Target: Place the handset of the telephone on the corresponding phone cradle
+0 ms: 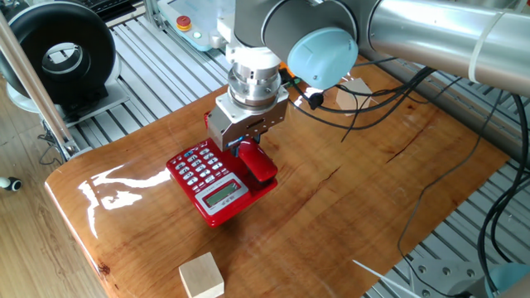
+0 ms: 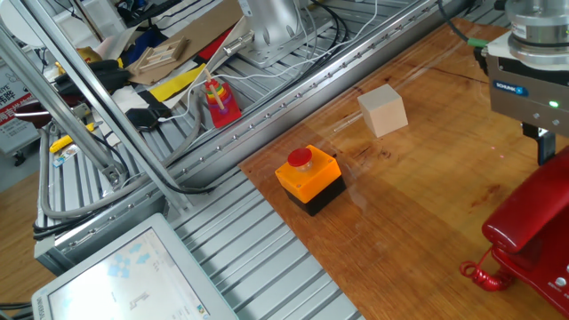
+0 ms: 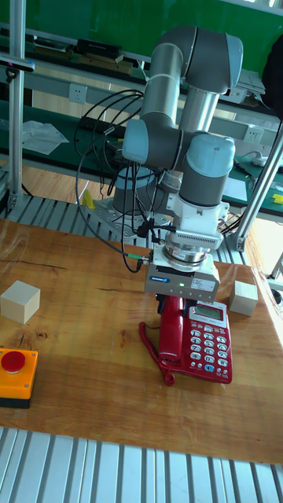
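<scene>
- In the tall fixed view you get the whole telephone (image 3: 196, 336) at once: keypad and grey display on one half, the handset (image 3: 172, 331) along the other half, and the red coiled cord (image 3: 154, 353) looping out past the base onto the table (image 3: 79, 377).
- That same view also shows you two wooden blocks, one (image 3: 20, 302) well apart from the telephone beside an orange box with a red button (image 3: 16, 375), the other (image 3: 244, 298) just beside the telephone's display end.
- In the other fixed view you see only the handset's end (image 2: 524, 222) and a bit of cord (image 2: 476, 274) at the frame edge; the keypad is cut off there. The orange box (image 2: 308, 178) and a block (image 2: 382, 110) sit well apart from the telephone.
- In one fixed view you look down on the keypad (image 1: 199, 165) and display (image 1: 220, 194), with one of the same two blocks near the table edge, apart from the telephone.
- The handset is glossy red, long and gently curved. It lies over the phone cradle (image 1: 269, 186) beside the keypad; in the other fixed view its near end looks raised, so you cannot tell if it is fully seated.
- The gripper (image 1: 246, 147) stands upright directly above the telephone, its body covering the handset's middle.
- A dark finger (image 2: 544, 147) reaches down to the handset, and the fingers appear clamped on it, though you cannot see both contact points clearly.
</scene>
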Robot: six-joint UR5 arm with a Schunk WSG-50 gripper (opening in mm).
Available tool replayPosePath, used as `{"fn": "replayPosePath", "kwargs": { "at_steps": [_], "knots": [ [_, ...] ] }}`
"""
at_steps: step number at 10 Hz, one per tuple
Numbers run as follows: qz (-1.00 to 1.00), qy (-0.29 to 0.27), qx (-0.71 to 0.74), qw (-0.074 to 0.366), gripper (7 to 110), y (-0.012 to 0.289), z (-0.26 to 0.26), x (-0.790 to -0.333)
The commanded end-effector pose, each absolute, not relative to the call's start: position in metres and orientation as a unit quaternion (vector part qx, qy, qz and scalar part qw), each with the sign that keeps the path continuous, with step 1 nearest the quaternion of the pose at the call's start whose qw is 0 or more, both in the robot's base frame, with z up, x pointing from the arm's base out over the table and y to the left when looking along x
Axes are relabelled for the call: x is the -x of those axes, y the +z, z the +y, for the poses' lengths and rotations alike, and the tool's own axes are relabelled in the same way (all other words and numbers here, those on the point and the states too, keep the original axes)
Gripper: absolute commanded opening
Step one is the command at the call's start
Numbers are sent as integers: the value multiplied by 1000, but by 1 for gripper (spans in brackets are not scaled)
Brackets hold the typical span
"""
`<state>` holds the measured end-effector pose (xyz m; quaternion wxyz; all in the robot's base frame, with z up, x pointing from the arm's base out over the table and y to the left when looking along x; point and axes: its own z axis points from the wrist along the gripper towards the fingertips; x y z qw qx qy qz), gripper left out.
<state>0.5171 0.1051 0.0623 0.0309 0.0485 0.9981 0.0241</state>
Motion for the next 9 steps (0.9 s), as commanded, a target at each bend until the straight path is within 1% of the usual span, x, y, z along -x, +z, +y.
{"fn": "replayPosePath", "kwargs": {
  "at_steps": [1,4,9],
  "knots": [
    [997,25,-61,30,7,61,108,-518],
    [997,29,-68,28,7,71,125,-514],
    [997,29,-68,28,7,70,125,-516]
  ]
}}
